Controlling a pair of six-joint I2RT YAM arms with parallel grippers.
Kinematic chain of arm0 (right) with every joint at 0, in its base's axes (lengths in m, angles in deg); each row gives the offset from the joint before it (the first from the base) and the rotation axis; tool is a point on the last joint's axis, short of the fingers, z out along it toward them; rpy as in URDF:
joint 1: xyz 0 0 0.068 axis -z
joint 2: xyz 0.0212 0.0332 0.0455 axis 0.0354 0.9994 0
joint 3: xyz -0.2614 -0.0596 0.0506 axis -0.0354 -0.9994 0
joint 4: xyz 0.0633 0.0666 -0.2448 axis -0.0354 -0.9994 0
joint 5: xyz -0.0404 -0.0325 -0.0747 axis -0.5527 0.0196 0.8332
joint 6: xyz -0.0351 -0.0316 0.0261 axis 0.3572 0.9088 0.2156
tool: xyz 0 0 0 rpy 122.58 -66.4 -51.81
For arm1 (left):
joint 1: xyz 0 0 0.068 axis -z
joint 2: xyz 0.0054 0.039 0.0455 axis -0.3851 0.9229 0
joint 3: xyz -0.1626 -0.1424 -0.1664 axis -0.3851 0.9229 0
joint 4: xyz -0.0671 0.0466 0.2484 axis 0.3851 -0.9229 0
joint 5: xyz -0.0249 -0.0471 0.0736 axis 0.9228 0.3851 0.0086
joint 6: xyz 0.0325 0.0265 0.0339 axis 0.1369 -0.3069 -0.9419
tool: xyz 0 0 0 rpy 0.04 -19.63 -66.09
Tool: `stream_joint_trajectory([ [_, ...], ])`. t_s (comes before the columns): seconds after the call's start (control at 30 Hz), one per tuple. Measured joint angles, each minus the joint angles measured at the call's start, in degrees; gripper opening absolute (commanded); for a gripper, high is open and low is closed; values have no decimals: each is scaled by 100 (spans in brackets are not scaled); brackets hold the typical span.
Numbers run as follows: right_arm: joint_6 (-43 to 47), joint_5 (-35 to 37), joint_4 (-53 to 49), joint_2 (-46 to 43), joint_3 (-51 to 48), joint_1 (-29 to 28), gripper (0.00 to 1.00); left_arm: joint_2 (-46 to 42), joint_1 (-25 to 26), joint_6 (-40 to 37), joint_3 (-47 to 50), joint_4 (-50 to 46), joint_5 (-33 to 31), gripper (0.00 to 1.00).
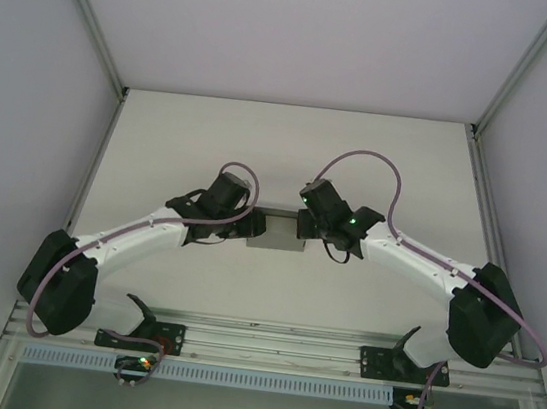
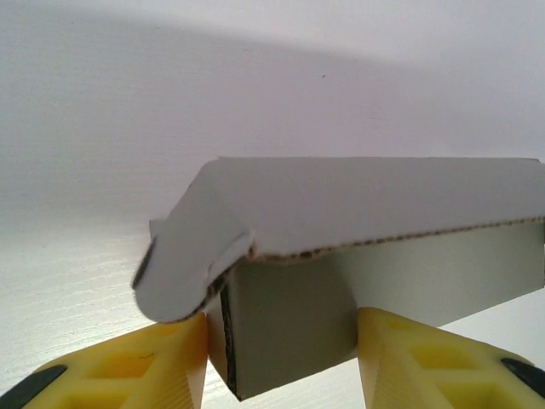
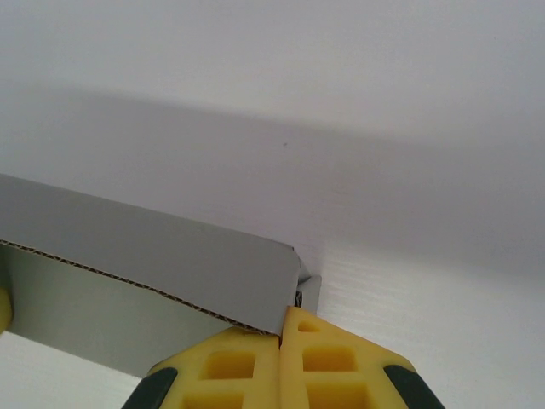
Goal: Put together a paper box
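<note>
So the small, shallow grey corrugated-card paper box [image 1: 278,233] is sitting mid-way across the white tabletop [image 1: 291,146], right between the two arms, one at each end. The left hand [image 1: 254,224] is about half open and straddling the box's end. In its wrist view the yellow fingers [image 2: 174,362] sit against either side of that end wall, so I'd call it a proper grip on the box. The right hand [image 1: 304,227] is closed all the way, tips pressed together right at the far corner of the top flap [image 2: 375,200]. Can't honestly tell whether a sliver of card is pinched in there or it's just nudging the corner. The walls look to be up and the flap is folded over but hovering at a slant, not seated. At the left end a rounded grey tab [image 2: 183,264] is curling outward instead of going inside. My read is we're at the closing step, with the body formed and the lid not shut yet. Next move probably needs the left side to hold the box steady while that flap gets pushed down flat and the curled tab is coaxed into the gap. Thin card like this buckles easily, so go gently.
</note>
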Motion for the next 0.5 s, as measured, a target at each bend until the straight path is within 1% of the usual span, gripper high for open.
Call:
stream_joint_trajectory([
  [0.33, -46, 59, 109, -166, -356, -125, 0, 94, -11, 37, -55, 83, -33, 47],
  [0.4, -72, 63, 155, -168, -378, -129, 0, 94, -9, 35, -70, 61, -48, 49],
  [0.5, -85, 83, 160, -168, -374, -136, 0, 96, 37, -33, -125, -74, -101, 57],
])
